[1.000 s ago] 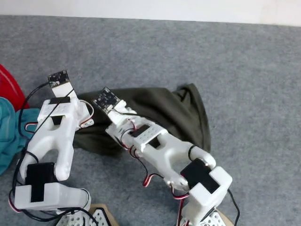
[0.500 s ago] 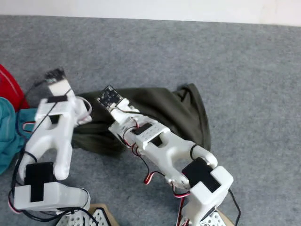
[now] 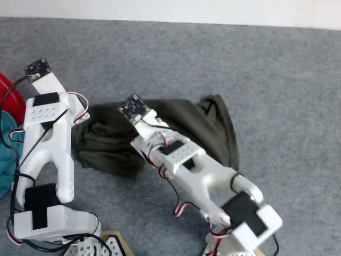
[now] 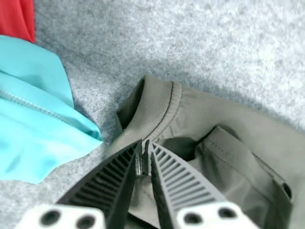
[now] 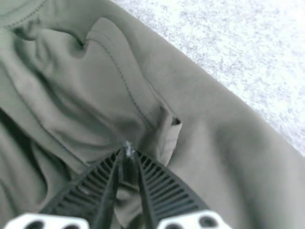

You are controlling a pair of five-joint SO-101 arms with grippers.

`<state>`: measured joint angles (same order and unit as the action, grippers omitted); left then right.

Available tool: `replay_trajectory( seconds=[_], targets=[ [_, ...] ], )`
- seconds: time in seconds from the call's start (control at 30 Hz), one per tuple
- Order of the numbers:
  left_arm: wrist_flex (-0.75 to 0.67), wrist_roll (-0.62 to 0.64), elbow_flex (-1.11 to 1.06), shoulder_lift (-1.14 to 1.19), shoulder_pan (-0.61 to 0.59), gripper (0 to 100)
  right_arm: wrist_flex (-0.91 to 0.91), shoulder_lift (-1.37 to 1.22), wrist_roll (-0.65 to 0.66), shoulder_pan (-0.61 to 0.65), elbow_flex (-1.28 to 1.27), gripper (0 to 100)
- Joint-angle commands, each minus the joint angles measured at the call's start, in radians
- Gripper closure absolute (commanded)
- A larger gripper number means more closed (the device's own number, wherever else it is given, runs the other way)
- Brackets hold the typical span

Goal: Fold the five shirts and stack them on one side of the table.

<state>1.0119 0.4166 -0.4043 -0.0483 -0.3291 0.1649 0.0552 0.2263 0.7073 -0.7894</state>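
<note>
My left gripper (image 4: 143, 145) has its fingers drawn to a thin slit, pinching a fold of the olive shirt (image 3: 197, 125) just beside its collar. My right gripper (image 5: 127, 153) is clamped tight too, and the cloth bunches into creases right at its tips. The shirt lies crumpled mid-table (image 3: 277, 80), under both arms. A teal garment (image 4: 33, 119) sits near the collar, not touching it, with a red garment (image 4: 16, 19) beyond.

Soft, even light on all my feeds.
I see a faint shadow where the olive shirt (image 3: 186, 120) meets the grey table (image 3: 266, 64), and darker creases in its folds on both wrist views.
</note>
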Motion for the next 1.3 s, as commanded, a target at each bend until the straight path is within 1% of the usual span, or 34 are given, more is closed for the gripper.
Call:
replay_trajectory(
  seconds=[0.0, 0.13, 0.2, 0.3, 0.37, 0.43, 0.7, 0.97, 1.07, 1.27],
  targets=[
    [0.009, 0.021, 0.03, -0.018, 0.067, 95, 0.01, 0.125, -0.028, 0.025, -0.053, 99.1],
    [0.008, 0.017, -0.027, -0.018, 0.096, 95, 0.016, 0.225, -0.021, 0.111, -0.165, 98.5],
    [0.008, 0.017, -0.045, -0.018, 0.094, 95, 0.081, 0.277, -0.015, 0.163, -0.211, 96.8],
    [-0.02, 0.017, -0.07, -0.018, 0.09, 95, 0.193, 0.358, -0.018, 0.248, -0.254, 87.9],
    [-0.064, 0.017, -0.096, -0.018, 0.088, 95, 0.209, 0.389, -0.015, 0.283, -0.266, 82.8],
    [-0.104, 0.017, -0.122, -0.018, 0.079, 95, 0.209, 0.395, -0.015, 0.285, -0.295, 80.1],
    [-0.186, 0.021, -0.153, -0.007, 0.035, 95, 0.205, 0.338, -0.014, 0.309, -0.289, 79.6],
    [-0.199, 0.018, -0.157, -0.007, 0.033, 95, 0.205, 0.17, -0.012, 0.309, -0.189, 79.6],
    [-0.199, 0.018, -0.159, -0.007, 0.033, 95, 0.205, 0.108, 0.048, 0.288, -0.137, 79.6],
    [-0.199, 0.018, -0.159, -0.007, 0.033, 95, 0.205, 0.087, 0.061, 0.271, -0.094, 80.3]
  ],
)
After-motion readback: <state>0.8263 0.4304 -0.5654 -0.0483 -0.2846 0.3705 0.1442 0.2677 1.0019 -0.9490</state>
